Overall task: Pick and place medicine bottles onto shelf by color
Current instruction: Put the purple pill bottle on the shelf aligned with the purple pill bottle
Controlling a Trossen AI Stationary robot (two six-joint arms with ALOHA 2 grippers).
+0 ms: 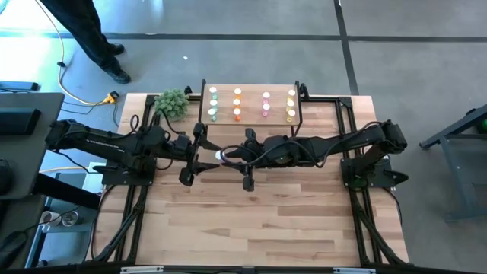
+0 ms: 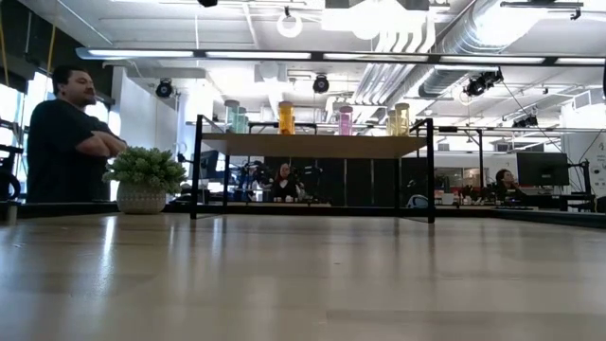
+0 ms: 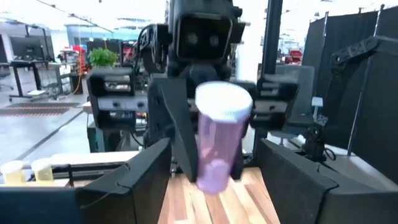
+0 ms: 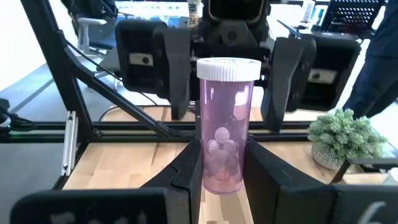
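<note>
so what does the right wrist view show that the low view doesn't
Only the right wrist view: the pink bottle shut in the right end effector, and the left end effector open around it from the far side.

Only the low view: the whole shelf with bottles standing on it, and a person's face beyond the table.

Both: the green plant and the wooden tabletop.

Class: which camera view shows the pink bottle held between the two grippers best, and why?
Right wrist view: the pink bottle stands upright, sharp, in the right gripper. Left wrist view shows it blurred; high view, only a white cap; low view, nothing.
</note>
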